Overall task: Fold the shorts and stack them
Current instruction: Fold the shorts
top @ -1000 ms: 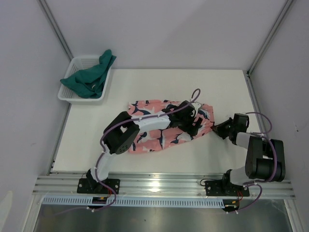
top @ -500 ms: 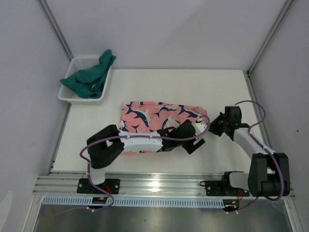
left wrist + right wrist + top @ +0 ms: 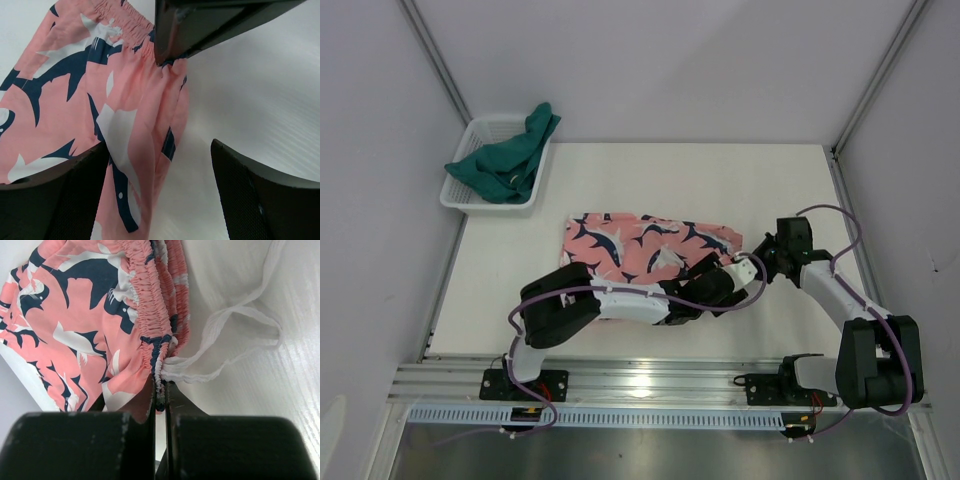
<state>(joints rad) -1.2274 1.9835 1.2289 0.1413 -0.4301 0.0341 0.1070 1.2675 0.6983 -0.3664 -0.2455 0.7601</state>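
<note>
The salmon-pink shark-print shorts (image 3: pixel 640 245) lie spread on the white table, waistband to the right. My right gripper (image 3: pixel 758 265) is shut on the elastic waistband edge (image 3: pixel 161 385), and the white drawstring (image 3: pixel 230 335) loops loose beside it. My left gripper (image 3: pixel 720 284) is open at the shorts' near right corner. Pink fabric (image 3: pixel 135 150) lies between its fingers (image 3: pixel 55 200) without being pinched. The right gripper's black body (image 3: pixel 210 25) shows just beyond. The dark teal shorts (image 3: pixel 505 160) lie bunched in the basket at the back left.
The white mesh basket (image 3: pixel 468 197) stands at the table's back left corner. Grey walls and metal posts close in the table. The aluminium rail (image 3: pixel 640 385) with both arm bases runs along the near edge.
The shorts stayed spread out and slid a little left. My left gripper dropped to their near right corner. My right gripper moved left onto the waistband.
</note>
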